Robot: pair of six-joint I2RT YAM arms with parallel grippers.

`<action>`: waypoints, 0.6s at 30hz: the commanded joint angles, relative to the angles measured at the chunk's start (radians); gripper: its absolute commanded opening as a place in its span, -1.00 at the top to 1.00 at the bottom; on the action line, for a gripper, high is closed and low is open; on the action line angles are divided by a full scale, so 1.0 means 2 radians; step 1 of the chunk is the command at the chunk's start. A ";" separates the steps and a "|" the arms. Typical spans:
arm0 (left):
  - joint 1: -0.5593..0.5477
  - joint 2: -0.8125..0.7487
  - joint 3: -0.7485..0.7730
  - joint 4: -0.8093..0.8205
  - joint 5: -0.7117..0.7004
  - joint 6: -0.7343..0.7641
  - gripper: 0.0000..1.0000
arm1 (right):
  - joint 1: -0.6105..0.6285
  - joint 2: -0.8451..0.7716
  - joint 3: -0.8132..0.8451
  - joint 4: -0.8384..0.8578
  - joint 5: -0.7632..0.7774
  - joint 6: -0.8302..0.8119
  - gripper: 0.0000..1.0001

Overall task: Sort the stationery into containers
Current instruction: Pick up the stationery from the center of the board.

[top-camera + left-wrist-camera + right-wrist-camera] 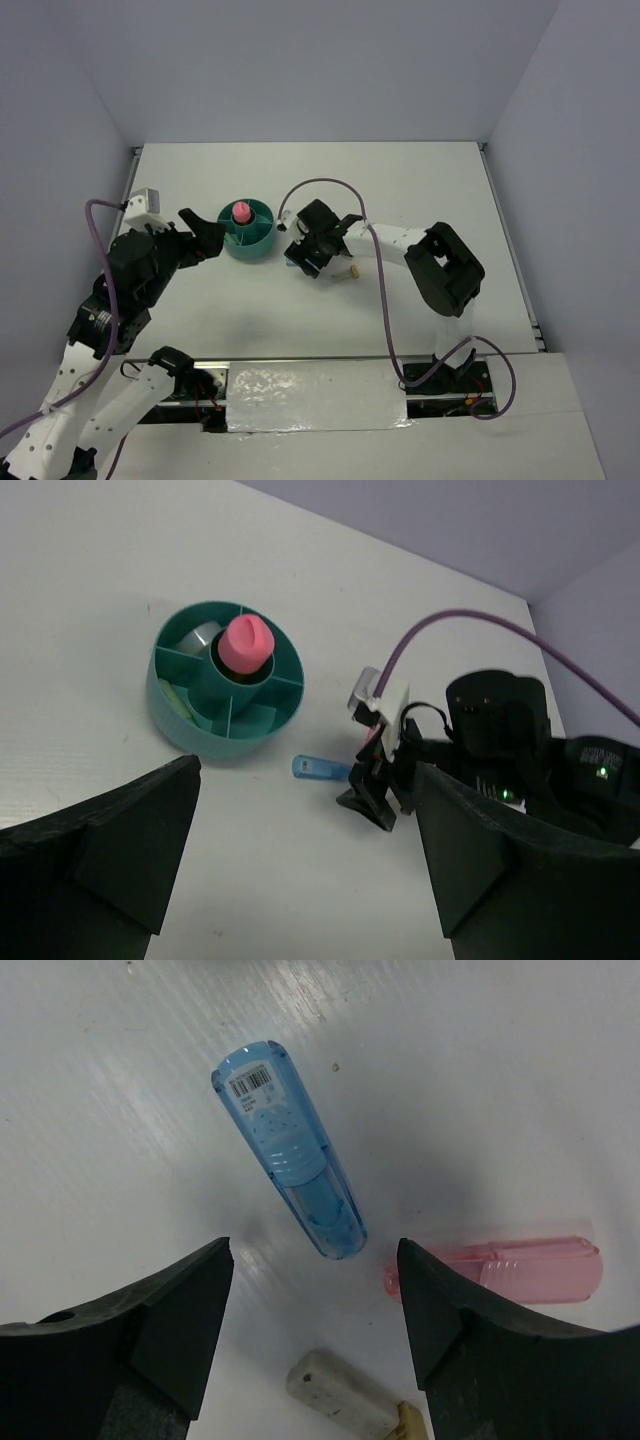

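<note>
The round teal organiser (pixel 262 240) stands left of centre; it also shows in the left wrist view (pixel 190 735). A pink-capped cylinder (pixel 246 645) stands upright in its central cup. A tape ring (pixel 198 637) and a green piece (pixel 178 702) lie in ring compartments. A blue piece (pixel 290 1150) lies flat on the table, a pink piece (pixel 510 1270) and a white-and-beige piece (pixel 345 1390) beside it. My right gripper (pixel 313 1260) is open and empty, low over the blue piece's near end. My left gripper (pixel 305 850) is open and empty, just left of the organiser (pixel 205 238).
The right arm's purple cable (pixel 385 300) loops over the table on the right. The table's left edge (pixel 133 180) and back wall lie well clear of the organiser. The beige end of a piece (pixel 350 271) lies right of the right gripper.
</note>
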 commanded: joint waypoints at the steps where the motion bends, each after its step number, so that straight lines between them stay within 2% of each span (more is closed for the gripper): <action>1: 0.000 0.008 -0.008 -0.027 0.050 0.031 -0.99 | -0.002 0.018 0.045 -0.024 -0.024 -0.046 -0.45; 4: 0.000 0.005 -0.023 -0.031 0.052 0.032 -0.99 | -0.002 0.038 0.068 -0.051 -0.027 -0.050 -0.11; 5: 0.000 0.004 -0.028 -0.029 0.053 0.032 -0.99 | -0.002 0.045 0.065 -0.051 -0.022 -0.048 0.08; 6: 0.000 0.001 -0.032 -0.028 0.054 0.032 -0.99 | -0.002 0.047 0.065 -0.054 -0.024 -0.045 0.15; 11: 0.000 0.004 -0.039 -0.029 0.048 0.040 -0.99 | 0.008 0.061 0.057 -0.057 -0.029 -0.030 0.17; 16: 0.000 0.001 -0.040 -0.032 0.038 0.042 -0.99 | 0.034 0.073 0.045 -0.043 0.020 -0.012 0.18; 17: 0.000 -0.001 -0.041 -0.033 0.037 0.041 -0.99 | 0.040 0.072 0.032 -0.037 0.029 -0.008 0.43; 18: 0.000 -0.005 -0.047 -0.031 0.038 0.035 -0.99 | 0.046 0.056 0.021 -0.012 0.042 0.004 0.55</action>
